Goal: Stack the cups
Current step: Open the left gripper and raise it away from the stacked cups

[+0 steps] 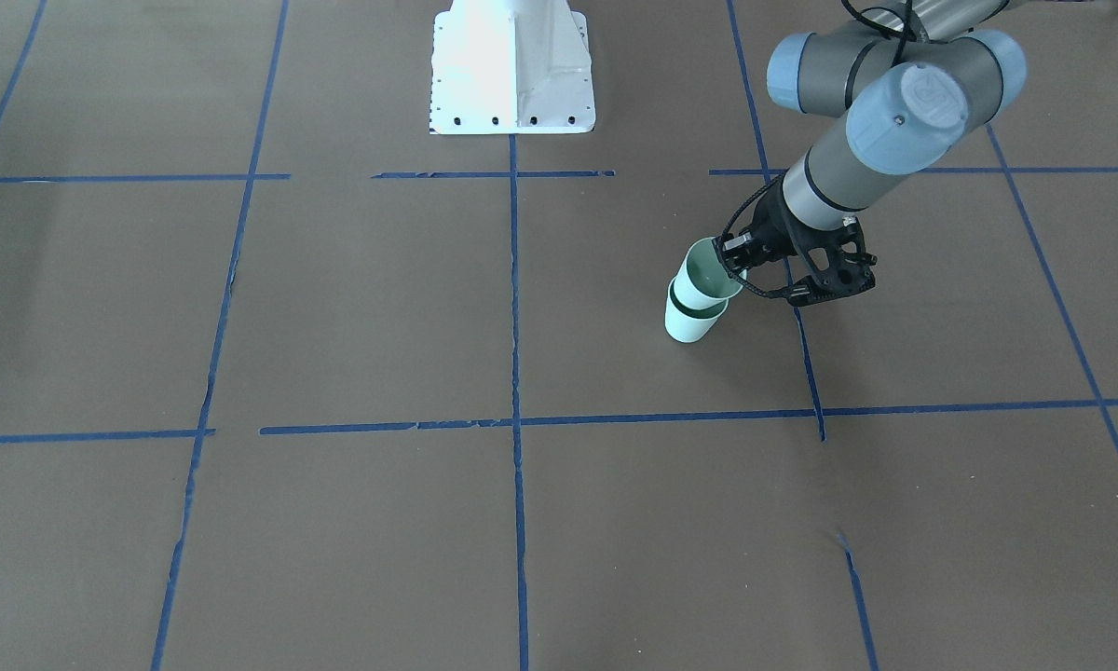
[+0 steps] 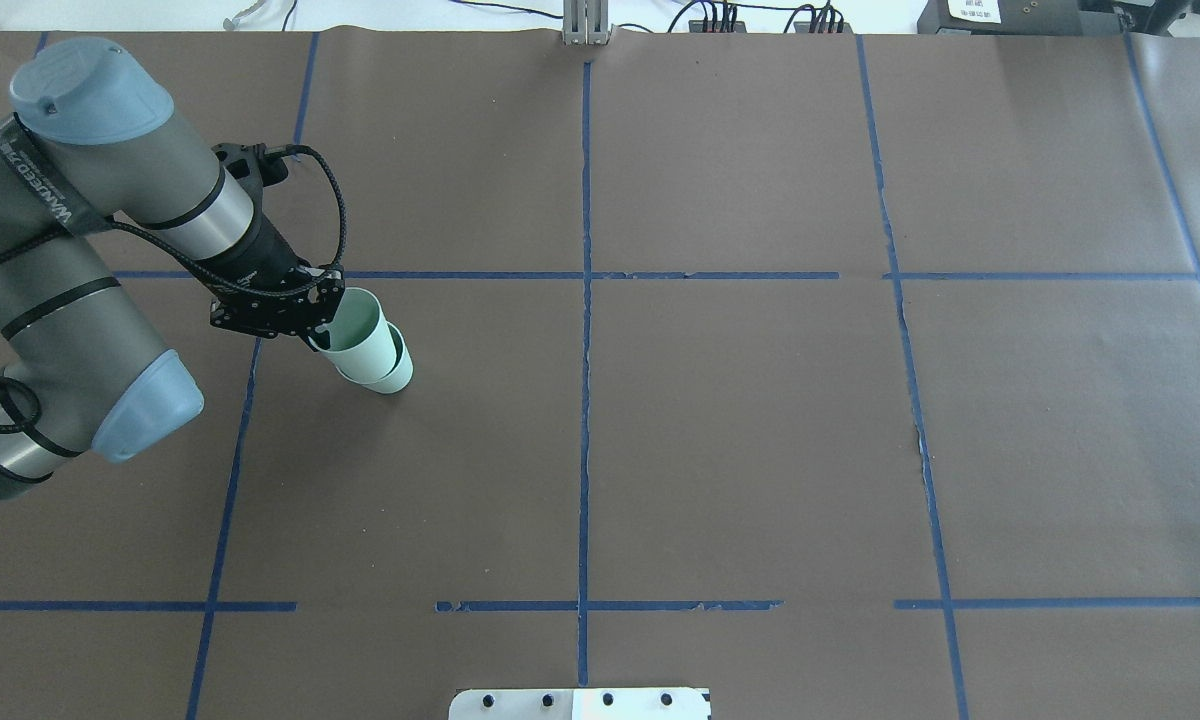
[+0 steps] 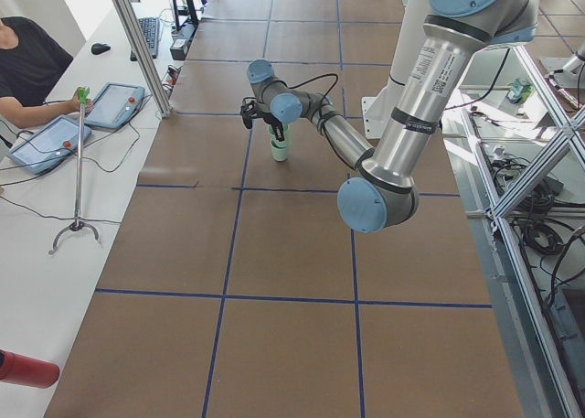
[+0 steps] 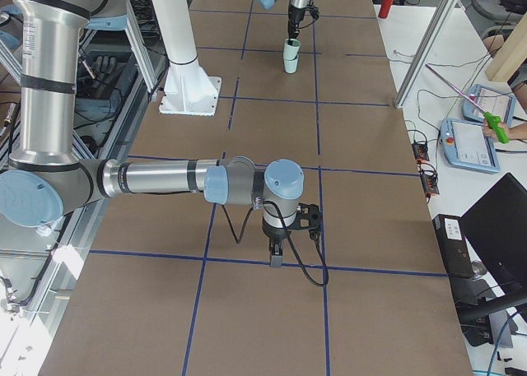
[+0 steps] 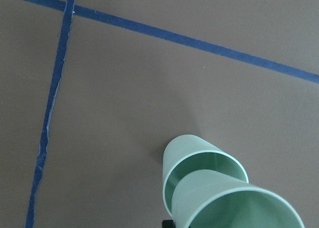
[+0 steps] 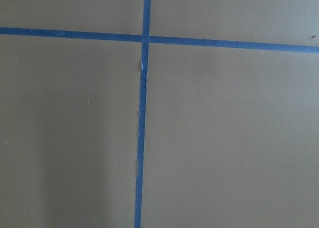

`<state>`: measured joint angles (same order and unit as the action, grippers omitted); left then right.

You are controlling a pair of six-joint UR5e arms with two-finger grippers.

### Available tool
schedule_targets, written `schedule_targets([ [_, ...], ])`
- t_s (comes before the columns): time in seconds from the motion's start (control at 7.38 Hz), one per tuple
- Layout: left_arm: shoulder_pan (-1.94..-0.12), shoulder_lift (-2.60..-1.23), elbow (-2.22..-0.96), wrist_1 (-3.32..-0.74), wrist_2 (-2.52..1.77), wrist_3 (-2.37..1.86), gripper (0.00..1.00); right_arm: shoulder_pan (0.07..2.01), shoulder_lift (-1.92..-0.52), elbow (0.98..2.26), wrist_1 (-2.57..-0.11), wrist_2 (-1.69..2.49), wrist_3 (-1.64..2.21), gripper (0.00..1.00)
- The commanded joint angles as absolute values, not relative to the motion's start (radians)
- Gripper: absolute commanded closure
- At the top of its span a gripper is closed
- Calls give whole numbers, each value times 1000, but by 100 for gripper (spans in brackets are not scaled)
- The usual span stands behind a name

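Pinching the rim of the small pale mint-green tapered upper cup (image 1: 705, 277), the left gripper (image 1: 734, 259) has its fingers clamped on the rim. The upper cup is tilted, its base partly down inside the identical mint-green lower cup (image 1: 689, 324). The lower cup stands on the brown paper-covered table (image 1: 382, 308), on the robot's left side, near a line of the blue tape grid (image 1: 515, 373). The right gripper (image 4: 277, 259) hangs well above the table, well apart from the cups. It shows only in the side view, so I cannot tell how its fingers stand.
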<state>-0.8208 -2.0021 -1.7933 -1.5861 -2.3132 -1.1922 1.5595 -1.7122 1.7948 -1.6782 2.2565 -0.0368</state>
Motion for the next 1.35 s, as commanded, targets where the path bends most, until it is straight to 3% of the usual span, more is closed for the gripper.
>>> schedule_targets([
  [0.0, -819, -2005, -1789, -1588, -2313, -1184, 1, 1560, -1712, 1795, -1678, 2256, -37, 0],
  [0.41, -819, -1999, -1802, -1594, -2310, -1183, 0, 1560, -1712, 1795, -1678, 2256, -37, 0],
  [0.68, -848, -1982, -1886, -1586, -2309, -1177, 0, 1560, -1713, 1795, -1678, 2256, -37, 0],
  [1.22, -1113, -1861, -2012, -1512, -2313, -962, 0, 1560, -1713, 1795, -1678, 2256, -37, 0],
])
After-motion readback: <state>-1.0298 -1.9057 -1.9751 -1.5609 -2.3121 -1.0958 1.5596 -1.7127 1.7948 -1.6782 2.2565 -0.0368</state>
